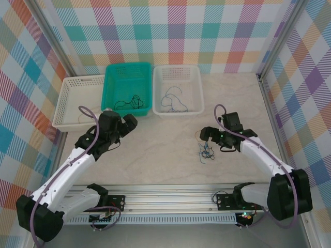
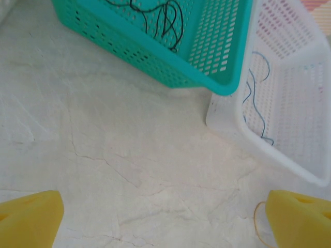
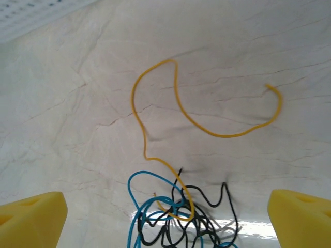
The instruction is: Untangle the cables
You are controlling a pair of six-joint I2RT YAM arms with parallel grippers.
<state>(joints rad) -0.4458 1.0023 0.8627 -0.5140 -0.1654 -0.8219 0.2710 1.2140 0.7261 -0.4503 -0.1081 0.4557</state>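
On pale marbled tbl [image 1: 155, 150], plaid walls [image 1: 176, 31], cables [image 1: 206, 151] clumped ctr-right

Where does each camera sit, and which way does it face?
Top external: above and behind the arms, looking down at the table; both arms, left tool and right tool show.
Left wrist: on left arm, facing teal basket and white basket; yellow fingertips show.
Right wrist: on right arm, looking down at tangled cables; yellow fingertips show.
Shared: top and right wrist both show the cables.
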